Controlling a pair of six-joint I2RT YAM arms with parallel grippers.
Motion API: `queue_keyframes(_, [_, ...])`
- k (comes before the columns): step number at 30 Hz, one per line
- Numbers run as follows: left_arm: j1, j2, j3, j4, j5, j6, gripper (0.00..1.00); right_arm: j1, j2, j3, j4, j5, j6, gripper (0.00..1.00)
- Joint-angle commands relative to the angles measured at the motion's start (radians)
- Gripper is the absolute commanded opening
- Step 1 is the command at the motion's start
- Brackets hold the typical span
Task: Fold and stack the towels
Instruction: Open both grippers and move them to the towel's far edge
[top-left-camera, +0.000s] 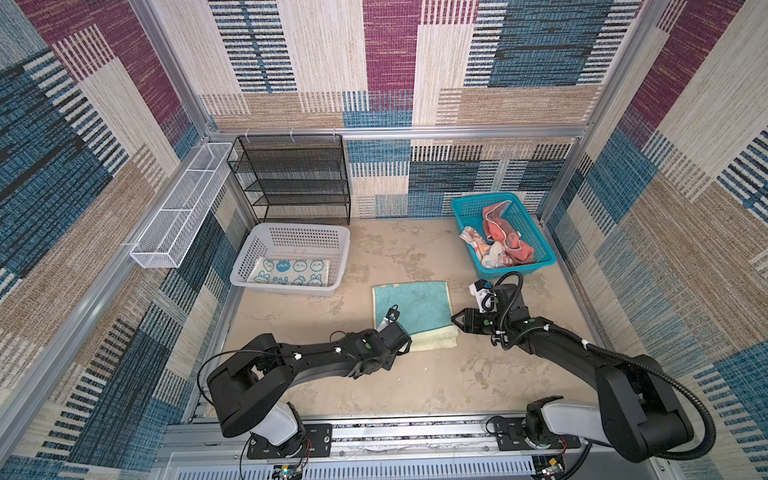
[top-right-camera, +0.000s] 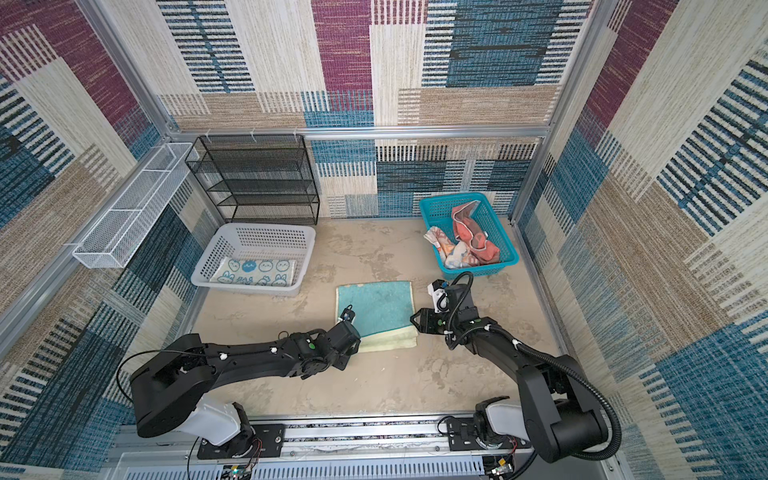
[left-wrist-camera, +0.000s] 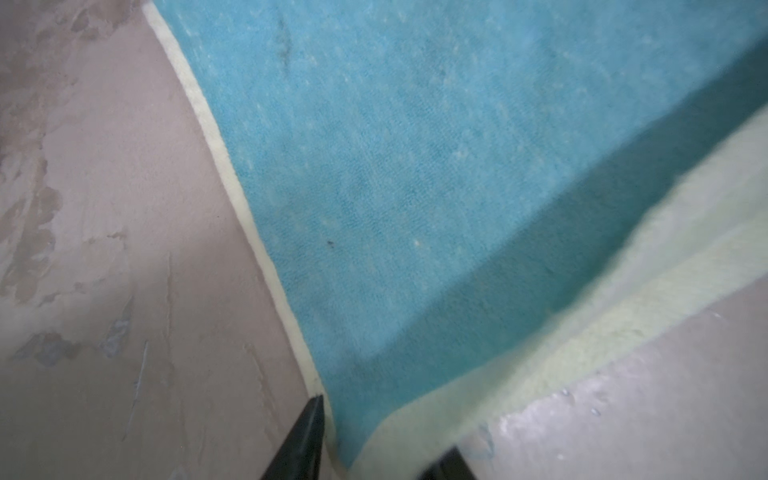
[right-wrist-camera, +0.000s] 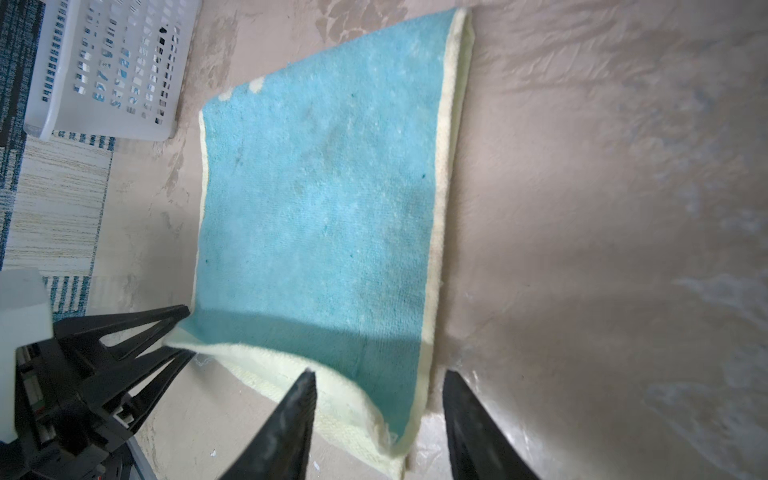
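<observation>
Teal terry, edged in pale yellow: the folded towel (top-left-camera: 415, 309) lies flat at mid-table. Your left gripper (left-wrist-camera: 384, 424) at its 7 o'clock corner and your right gripper (right-wrist-camera: 380, 372) at 5 o'clock are both released, jaws straddling the corners. If you lift carelessly, a fingertip may snag the plush pile and drag the soft layers askew. The yellow underlayer juts out at 6 o'clock.

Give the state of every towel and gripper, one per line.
Teal terry towel with pale yellow edge: folded double, flat on table.
White towel with blue cartoon faces: folded, in white perforated basket.
Coral-orange towel: crumpled in teal plastic basket.
Patterned white cloth: crumpled beside it.
Left gripper: fingers open around towel corner.
Right gripper: fingers open likewise.
</observation>
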Motion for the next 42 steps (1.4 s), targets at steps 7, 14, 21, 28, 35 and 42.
queue_keyframes(7, [-0.058, -0.039, -0.035, 0.037, -0.087, 0.006, 0.54, 0.012, 0.003, 0.010, 0.042, -0.023, -0.012, 0.51])
queue_keyframes(14, [-0.063, -0.171, -0.104, 0.080, -0.099, 0.001, 0.88, 0.013, 0.002, 0.002, 0.049, -0.001, -0.005, 0.51])
queue_keyframes(21, [-0.027, -0.314, -0.152, 0.113, -0.100, -0.001, 0.99, 0.013, 0.048, 0.061, 0.073, 0.091, -0.006, 0.52])
queue_keyframes(28, [0.167, -0.280, -0.047, 0.081, 0.027, -0.027, 0.96, 0.012, 0.165, 0.199, 0.085, 0.212, -0.035, 0.52])
queue_keyframes(35, [0.296, -0.084, 0.143, 0.027, 0.089, 0.014, 0.95, 0.013, 0.333, 0.362, 0.067, 0.260, -0.088, 0.52])
queue_keyframes(42, [0.392, 0.111, 0.319, -0.027, 0.151, 0.004, 0.92, 0.013, 0.460, 0.467, 0.064, 0.278, -0.097, 0.47])
